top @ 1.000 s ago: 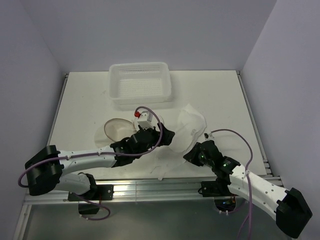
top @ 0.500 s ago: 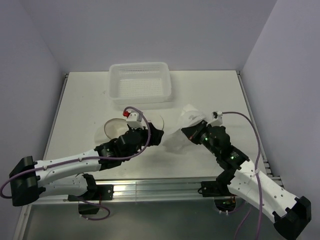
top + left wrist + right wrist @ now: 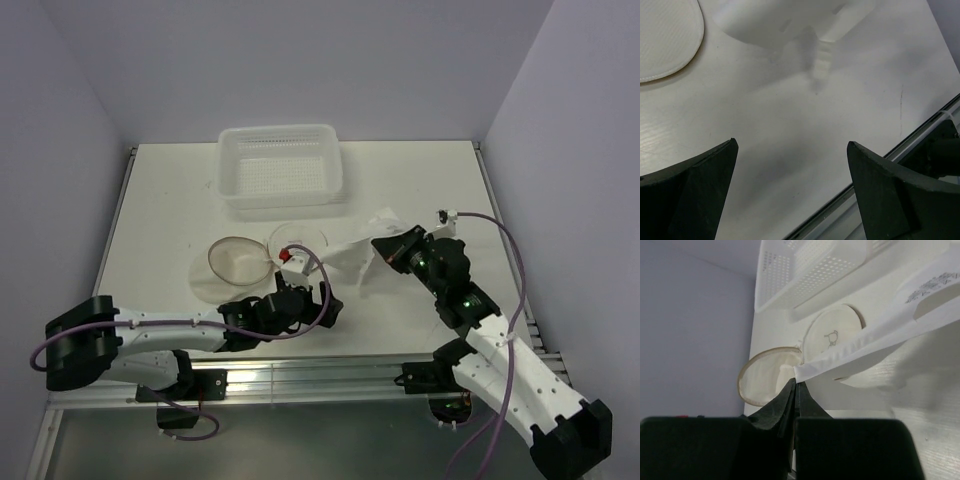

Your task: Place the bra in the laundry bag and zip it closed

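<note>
Top external view first - the right gripper [image 3: 384,248] sits right of centre with its jaws pressed together on an edge of the bra [image 3: 352,254]. The white fabric hangs lifted and stretched leftward from it, toward the laundry bag [image 3: 236,262]. The bag lies open on the table [image 3: 170,200] as two discs side by side, and the bra's far end reaches over the rim of the right-hand disc.

From the right wrist camera the pinch is clear: the fingertips [image 3: 791,390] are closed on a thin band of bra [image 3: 875,335], and that band cuts across the disc with the little black bra drawing [image 3: 832,332], hiding part of it.

The left gripper [image 3: 327,305] is low near the front of the table, just in front of the bag, with jaws spread wide and holding nothing - its own camera shows bare tabletop between the fingers [image 3: 695,185]. The left arm's wrist module and purple cable [image 3: 318,270] cover the near rim of the right disc.

The white perforated basket [image 3: 280,170] stands behind the bag at the back of the table, well apart from both grippers.
</note>
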Controlling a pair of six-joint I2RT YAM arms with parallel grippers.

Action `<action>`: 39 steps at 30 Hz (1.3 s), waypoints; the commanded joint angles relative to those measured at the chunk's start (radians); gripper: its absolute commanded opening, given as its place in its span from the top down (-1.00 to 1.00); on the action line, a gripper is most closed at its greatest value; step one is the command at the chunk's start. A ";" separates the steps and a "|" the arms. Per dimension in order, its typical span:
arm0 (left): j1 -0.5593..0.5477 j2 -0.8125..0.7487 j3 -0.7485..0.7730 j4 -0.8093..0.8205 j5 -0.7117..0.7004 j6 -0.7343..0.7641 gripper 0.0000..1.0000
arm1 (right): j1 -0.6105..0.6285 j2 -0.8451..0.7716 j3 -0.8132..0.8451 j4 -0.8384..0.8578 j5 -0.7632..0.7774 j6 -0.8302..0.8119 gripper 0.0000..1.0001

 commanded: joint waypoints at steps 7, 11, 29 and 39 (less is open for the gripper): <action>0.001 0.257 0.087 0.299 -0.047 0.122 -0.99 | -0.035 -0.188 -0.075 -0.129 -0.107 -0.038 1.00; 0.012 0.326 0.107 0.403 -0.044 0.170 -0.98 | -0.046 -0.200 -0.072 -0.149 -0.138 -0.047 1.00; 0.049 0.251 0.073 0.529 0.041 0.214 1.00 | -0.139 -0.159 -0.104 -0.201 -0.211 -0.117 1.00; -0.002 0.093 0.120 0.172 0.208 -0.019 1.00 | -0.136 -0.237 -0.040 -0.363 -0.113 -0.251 -0.51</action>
